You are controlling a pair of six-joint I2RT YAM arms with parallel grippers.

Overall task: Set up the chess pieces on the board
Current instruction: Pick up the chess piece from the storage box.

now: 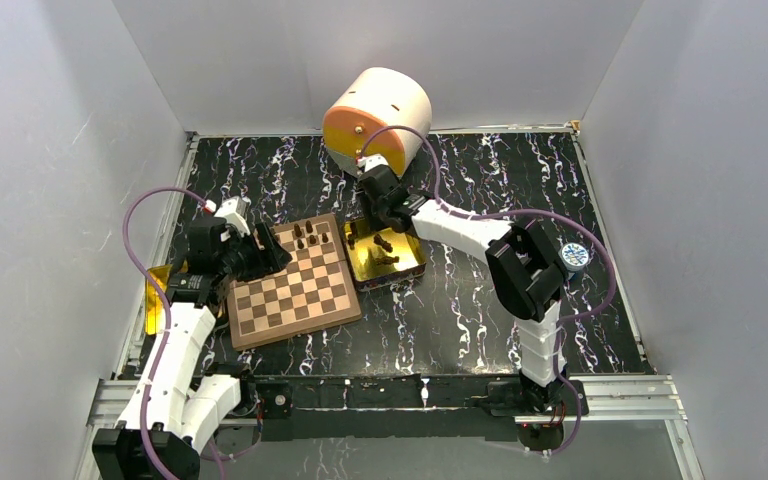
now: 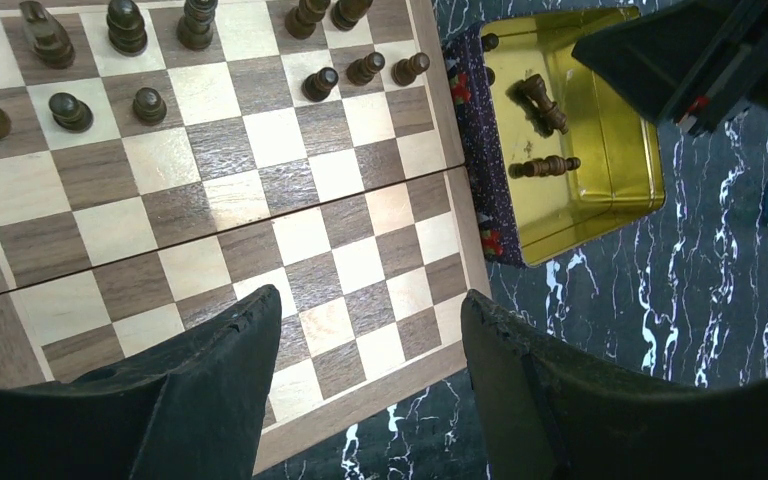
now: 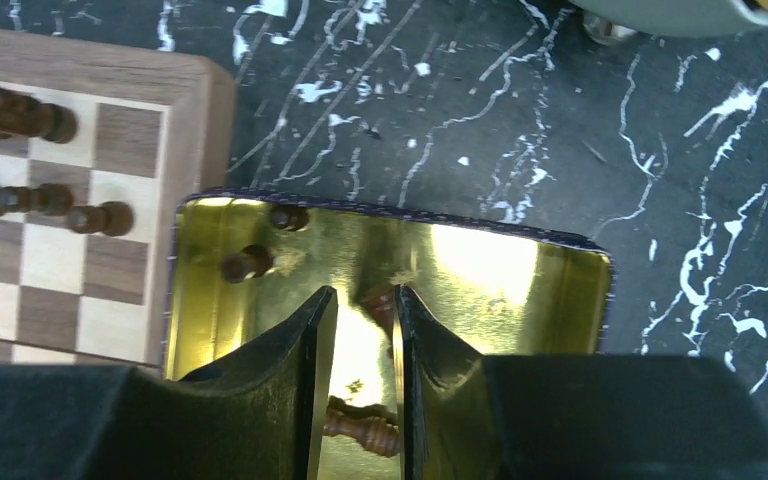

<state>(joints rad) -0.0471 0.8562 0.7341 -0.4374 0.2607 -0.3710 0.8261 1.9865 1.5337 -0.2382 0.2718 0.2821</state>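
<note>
"Any open room?"

"The chessboard's lower squares are bare, and the chess pieces stand along the frame's top. The left gripper hangs wide open and empty."

"And the other?"

"The right gripper is above the gold tin, fingers nearly together (gripping? can't tell). A fallen piece lies left-right."

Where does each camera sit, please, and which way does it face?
Top external: above and behind the bases, facing down on the table; shows left arm and right arm.
Left wrist: on the left arm, facing down at the board; left gripper at bottom.
Right wrist: on the right arm, facing down into the gold tin; right gripper at bottom.
Shared: both wrist views show board and tin.
</note>
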